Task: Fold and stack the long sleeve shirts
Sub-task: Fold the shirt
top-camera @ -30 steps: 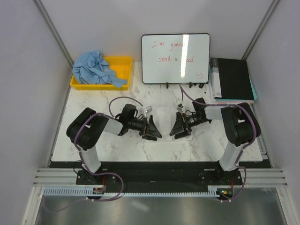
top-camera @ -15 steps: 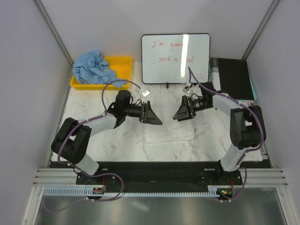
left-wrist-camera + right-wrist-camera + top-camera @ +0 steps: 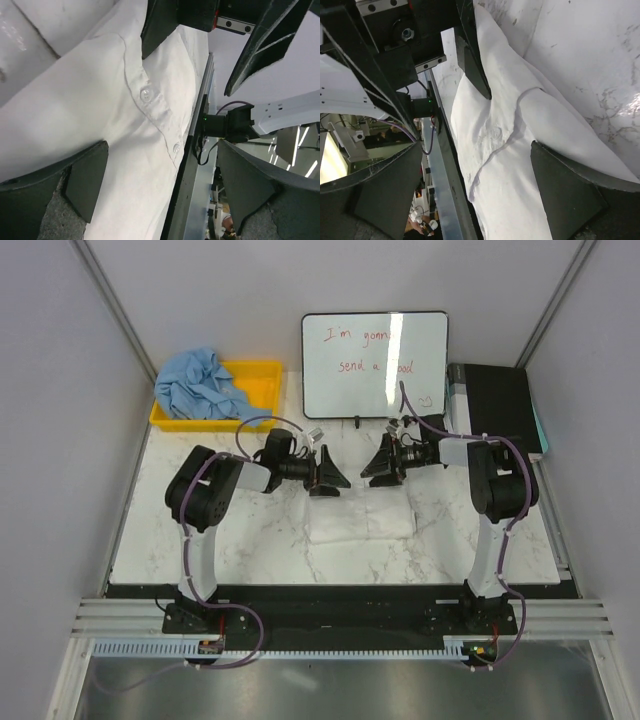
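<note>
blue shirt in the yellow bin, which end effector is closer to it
Left. In the top view the left end effector hovers to the lower right of the blue shirt. The right end effector is farther right still, beyond the left one.

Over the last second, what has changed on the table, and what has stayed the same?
Both arms moved away from their bases, toward the whiteboard. The left gripper and the right gripper are now near the far edge of the folded white shirt, which shows more fully. Nothing was taken hold of or let go; both grippers stayed open. The blue shirt stayed heaped in the yellow bin.
</note>
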### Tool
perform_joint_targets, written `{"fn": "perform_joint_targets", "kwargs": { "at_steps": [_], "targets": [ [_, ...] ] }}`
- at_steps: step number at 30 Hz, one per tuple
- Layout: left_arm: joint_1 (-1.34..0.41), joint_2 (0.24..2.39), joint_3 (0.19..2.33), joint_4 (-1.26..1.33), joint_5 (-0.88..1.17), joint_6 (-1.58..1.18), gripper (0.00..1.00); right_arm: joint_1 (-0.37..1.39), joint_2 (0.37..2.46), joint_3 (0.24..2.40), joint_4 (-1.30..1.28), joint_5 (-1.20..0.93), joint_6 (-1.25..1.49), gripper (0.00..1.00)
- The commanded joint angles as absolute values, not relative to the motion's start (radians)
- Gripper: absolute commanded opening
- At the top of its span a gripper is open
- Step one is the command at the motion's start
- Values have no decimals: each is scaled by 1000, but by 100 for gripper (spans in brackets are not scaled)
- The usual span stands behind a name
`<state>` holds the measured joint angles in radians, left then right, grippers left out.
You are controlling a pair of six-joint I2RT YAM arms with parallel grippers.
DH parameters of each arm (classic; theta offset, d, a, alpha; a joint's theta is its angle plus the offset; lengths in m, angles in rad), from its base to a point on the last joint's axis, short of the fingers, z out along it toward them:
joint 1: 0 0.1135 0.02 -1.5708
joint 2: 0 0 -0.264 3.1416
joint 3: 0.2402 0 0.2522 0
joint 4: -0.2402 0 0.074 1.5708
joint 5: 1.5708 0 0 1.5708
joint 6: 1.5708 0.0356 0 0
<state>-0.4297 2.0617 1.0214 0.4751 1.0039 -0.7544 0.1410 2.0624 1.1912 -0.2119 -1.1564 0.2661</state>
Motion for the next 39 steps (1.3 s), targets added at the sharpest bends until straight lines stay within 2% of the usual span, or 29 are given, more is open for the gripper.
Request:
{"fn": "perform_joint_targets", "kwargs": {
  "at_steps": [1,7,11,13,16,20,26,32,39],
  "targets": [
    [-332,2114,994,509,948,-779,99,80,2138,1213,-207,-1088,187,98],
    [-270,2048,902,430,965,-776,99,5,2132,1177,-290,-1078,158,98],
    [-242,1964,858,426,1020,-746,99,-23,2053,1215,-524,-1114,8,98],
    [-248,1910,853,422,1052,-716,99,-14,2005,1212,-531,-1140,21,98],
    [-291,1845,925,403,1057,-706,99,53,1934,1206,-425,-1143,116,98],
    [-360,1902,1061,388,1003,-713,99,135,1916,1166,-26,-1111,450,98],
    [-397,2084,1170,462,937,-808,99,186,2037,1181,133,-1085,557,98],
    [-368,2189,1174,469,896,-810,99,143,2153,1199,65,-1051,450,98],
    [-278,2142,1102,388,896,-718,97,42,2163,1204,-158,-1057,246,98]
  ]
}}
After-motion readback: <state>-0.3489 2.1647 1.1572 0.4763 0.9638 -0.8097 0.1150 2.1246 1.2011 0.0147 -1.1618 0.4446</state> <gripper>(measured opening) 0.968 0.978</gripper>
